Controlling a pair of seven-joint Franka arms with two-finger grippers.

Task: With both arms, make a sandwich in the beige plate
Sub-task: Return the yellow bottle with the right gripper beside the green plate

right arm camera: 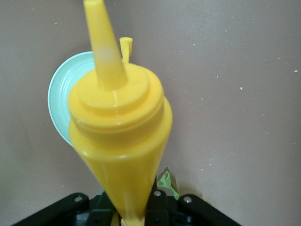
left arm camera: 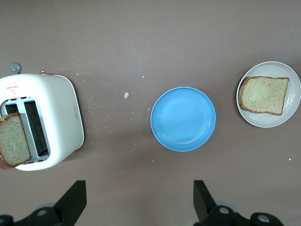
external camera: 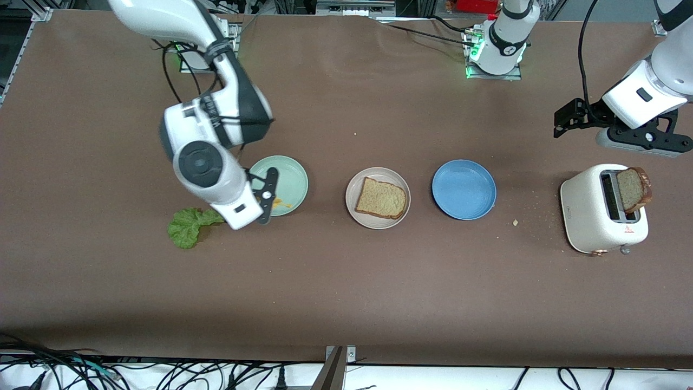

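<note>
The beige plate [external camera: 398, 177] sits mid-table with one bread slice [external camera: 381, 197] lying on it; both also show in the left wrist view, plate [left arm camera: 268, 120] and slice [left arm camera: 263, 95]. A second slice [external camera: 633, 188] stands in the white toaster [external camera: 590, 216], seen too in the left wrist view [left arm camera: 14, 140]. The lettuce leaf [external camera: 187, 226] lies on the table beside the mint-green plate [external camera: 289, 179]. My right gripper [external camera: 265, 197] is shut on a yellow squeeze bottle [right arm camera: 120, 132] over that plate's edge. My left gripper [left arm camera: 138, 202] is open and empty, up over the table by the toaster.
A blue plate [external camera: 464, 189] lies empty between the beige plate and the toaster. Crumbs lie scattered on the table near the toaster. A small yellow-orange bit of the squeeze bottle shows over the mint-green plate by the right gripper.
</note>
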